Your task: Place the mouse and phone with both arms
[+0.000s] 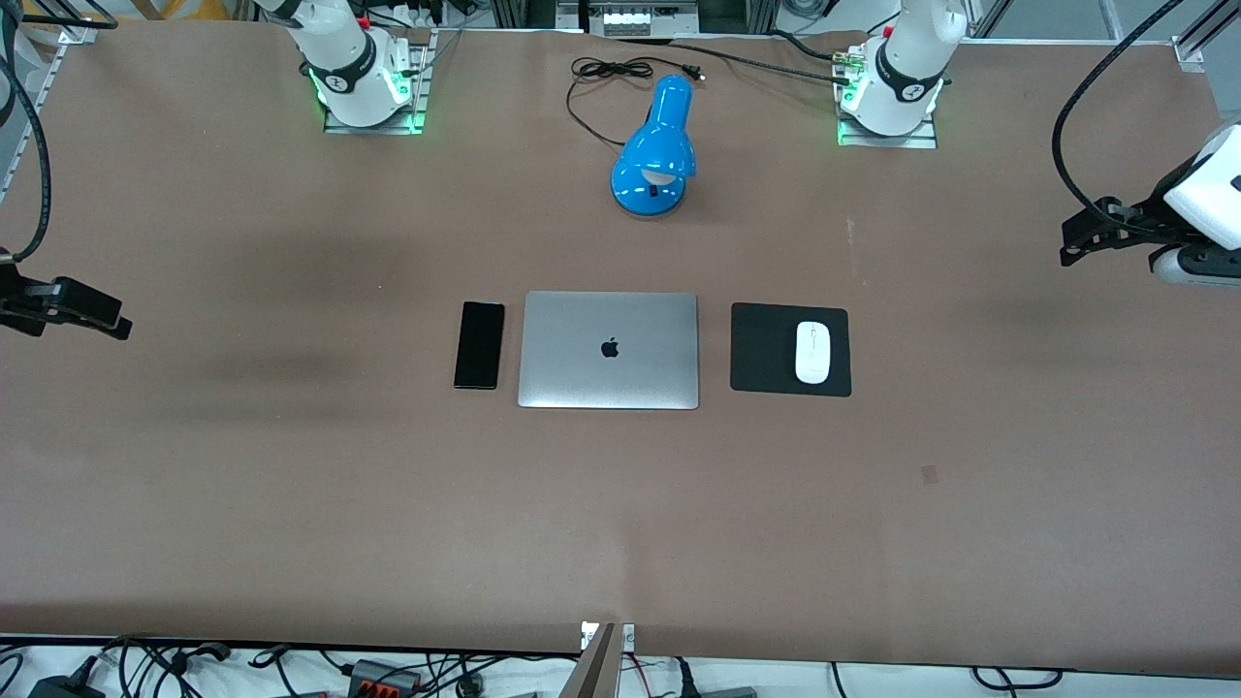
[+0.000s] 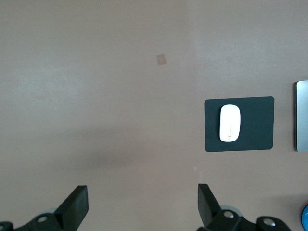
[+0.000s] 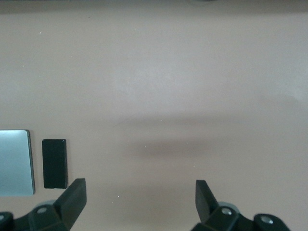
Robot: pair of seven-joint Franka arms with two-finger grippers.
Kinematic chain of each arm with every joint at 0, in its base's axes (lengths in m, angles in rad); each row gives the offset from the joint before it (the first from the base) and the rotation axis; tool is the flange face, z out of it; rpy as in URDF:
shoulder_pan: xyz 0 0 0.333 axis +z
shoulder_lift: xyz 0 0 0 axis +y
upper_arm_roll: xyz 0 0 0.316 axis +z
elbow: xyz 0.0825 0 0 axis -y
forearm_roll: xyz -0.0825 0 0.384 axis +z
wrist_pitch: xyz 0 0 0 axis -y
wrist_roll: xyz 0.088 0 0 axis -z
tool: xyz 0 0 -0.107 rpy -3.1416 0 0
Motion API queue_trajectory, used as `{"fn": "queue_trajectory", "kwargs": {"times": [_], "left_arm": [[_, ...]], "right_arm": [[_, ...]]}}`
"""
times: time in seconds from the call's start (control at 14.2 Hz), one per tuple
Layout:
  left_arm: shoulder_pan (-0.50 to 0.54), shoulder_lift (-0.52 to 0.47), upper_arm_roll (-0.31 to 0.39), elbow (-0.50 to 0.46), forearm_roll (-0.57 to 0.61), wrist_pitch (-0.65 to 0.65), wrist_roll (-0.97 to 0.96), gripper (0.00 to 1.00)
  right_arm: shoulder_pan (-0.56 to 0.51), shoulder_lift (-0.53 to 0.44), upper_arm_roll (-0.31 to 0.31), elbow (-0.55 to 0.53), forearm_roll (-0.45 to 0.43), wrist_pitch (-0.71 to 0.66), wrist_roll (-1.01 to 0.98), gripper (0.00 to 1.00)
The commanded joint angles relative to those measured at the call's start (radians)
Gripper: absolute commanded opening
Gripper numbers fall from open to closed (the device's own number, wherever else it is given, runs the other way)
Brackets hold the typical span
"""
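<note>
step: looks finished; mouse (image 1: 812,352) on pad (image 1: 766,349), phone (image 1: 479,344) beside laptop (image 1: 609,350).
left gripper (image 2: 142,204): wide open, empty, over bare table.
right gripper (image 3: 140,199): same.
next: likely nothing.

Closed silver laptop (image 1: 609,350), mid-desk (image 1: 291,485), lid up. Black square pad (image 1: 766,349) just beside it, toward the left arm's end. Blue desk lamp (image 1: 655,150), farther from the front camera, with black cord (image 1: 596,87) trailing loose.
</note>
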Motion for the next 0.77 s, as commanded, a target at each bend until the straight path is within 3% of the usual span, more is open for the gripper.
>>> {"fn": "queue_trajectory", "kwargs": {"times": [0.0, 0.21, 0.7], "left_arm": [[0.0, 0.015, -0.001, 0.027, -0.018, -0.004, -0.006, 1.0], [0.0, 0.015, -0.001, 0.027, -0.018, -0.003, -0.006, 1.0], [0.0, 0.015, -0.001, 0.029, -0.018, -0.003, -0.006, 1.0]], "right_arm": [[-0.002, -0.102, 0.006, -0.154, -0.015, 0.064, -0.016, 1.0], [0.001, -0.238, 0.008, -0.346, -0.02, 0.138, -0.017, 1.0], [-0.001, -0.315, 0.009, -0.425, -0.026, 0.094, -0.02, 1.0]]}}
